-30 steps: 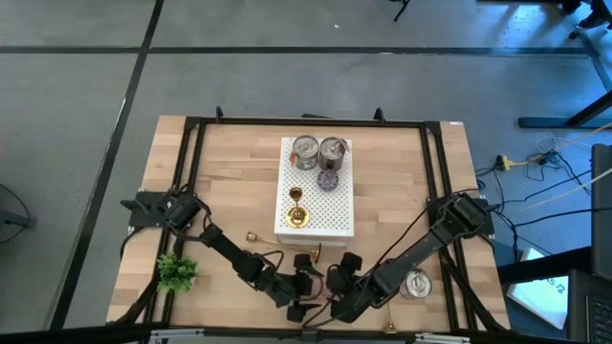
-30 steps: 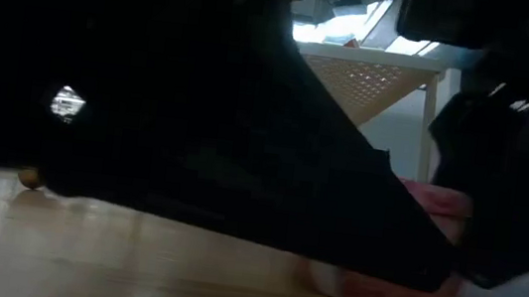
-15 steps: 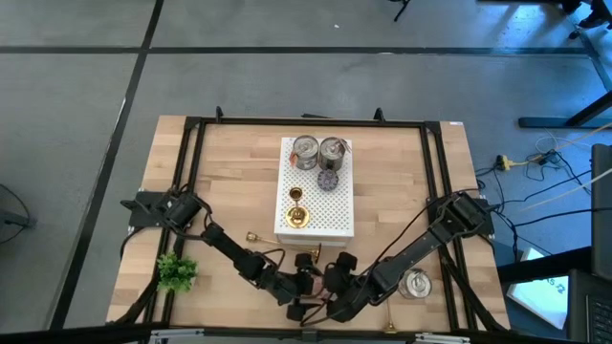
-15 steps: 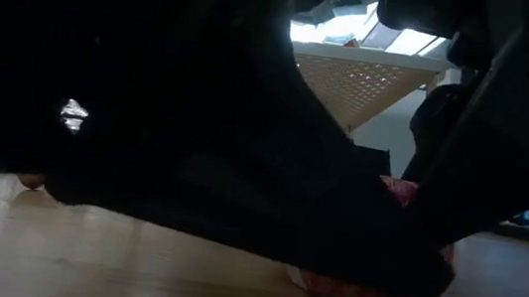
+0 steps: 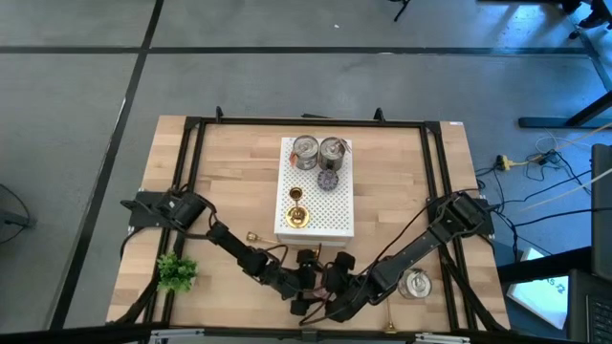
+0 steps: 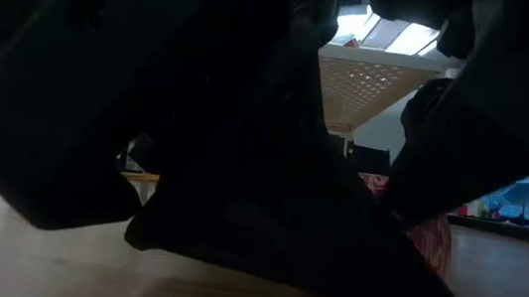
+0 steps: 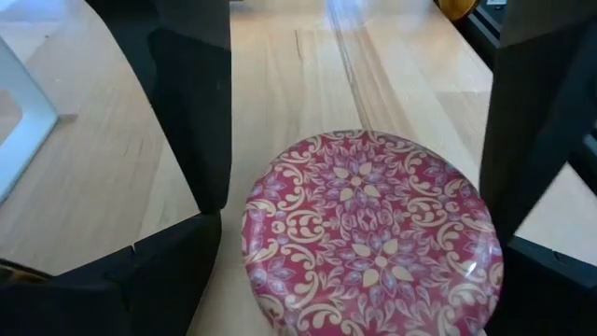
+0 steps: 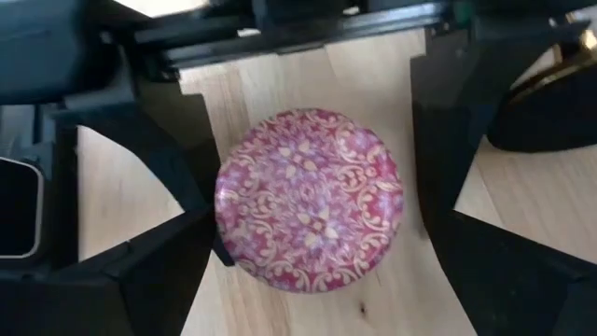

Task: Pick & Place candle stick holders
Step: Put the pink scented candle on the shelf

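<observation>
1. Your left claw (image 5: 308, 294) sat low at the near edge of the bench (image 5: 229, 182), its fingers spread wide apart, holding nothing.
2. Your right claw (image 5: 325, 291) faced it from the other side at the same spot, fingers also spread wide and empty.
3. Between both claws stood a round red tin with a cream floral pattern, on the wood. In the left wrist view the left claw's fingers (image 7: 191, 103) stood on either side of it without clearly touching.
4. In the right wrist view the same tin stood between the right claw's fingers (image 8: 452, 121), with the left claw's dark body just beyond it.
5. You had a candle stick holder (image 5: 296, 196) on the white perforated block (image 5: 335, 215) at mid-bench: a single gold one, its cup and round base joined by a stem.
6. Another gold holder (image 5: 253, 235) lay on the bare wood in front of the block, and one (image 5: 390, 328) lay at the near edge by the right arm.
7. Two silver tins (image 5: 306, 149) and a small purple disc (image 5: 329, 179) sat at the block's far end.
8. A silver tin (image 5: 417, 284) sat by the right arm, and a small green plant (image 5: 177, 272) stood at the near left.
9. From the low view the dark arms filled nearly everything, with only a sliver of the red tin (image 6: 434, 243) showing.
</observation>
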Controlling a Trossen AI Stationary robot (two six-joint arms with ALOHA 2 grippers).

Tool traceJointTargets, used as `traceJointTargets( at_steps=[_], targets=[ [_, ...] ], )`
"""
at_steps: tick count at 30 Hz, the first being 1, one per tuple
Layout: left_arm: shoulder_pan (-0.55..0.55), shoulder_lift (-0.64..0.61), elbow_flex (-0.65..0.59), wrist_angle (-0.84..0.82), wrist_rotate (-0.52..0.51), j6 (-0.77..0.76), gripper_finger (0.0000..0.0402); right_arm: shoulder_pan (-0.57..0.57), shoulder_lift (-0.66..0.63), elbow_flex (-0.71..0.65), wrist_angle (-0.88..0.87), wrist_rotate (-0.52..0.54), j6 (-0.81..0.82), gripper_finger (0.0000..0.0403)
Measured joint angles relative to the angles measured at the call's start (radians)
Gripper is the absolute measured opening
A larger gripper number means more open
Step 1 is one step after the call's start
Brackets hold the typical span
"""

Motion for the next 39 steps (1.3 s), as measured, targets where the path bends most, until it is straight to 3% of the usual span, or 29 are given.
traceJointTargets(
  at_steps=[9, 16, 20, 29, 39],
  targets=[
    [0.000, 0.001, 0.001, -0.003, 0.006, -0.014, 0.0392, 0.003, 0.000, 0.000, 0.032, -0.002, -0.020, 0.0392],
    [-0.017, 0.002, 0.001, -0.005, 0.007, -0.036, 0.0293, 0.021, 0.000, 0.000, 0.003, -0.101, 0.042, 0.0392],
    [-0.041, -0.003, 0.002, -0.033, -0.024, -0.048, 0.0288, 0.038, 0.000, 0.000, -0.026, -0.168, 0.097, 0.0392],
    [-0.106, -0.113, -0.004, -0.296, -0.193, -0.062, 0.0288, 0.048, 0.000, 0.000, -0.053, -0.148, 0.114, 0.0392],
    [-0.162, -0.369, -0.002, -0.635, -0.328, -0.125, 0.0288, 0.048, 0.000, 0.000, -0.057, -0.142, 0.110, 0.0392]
  ],
)
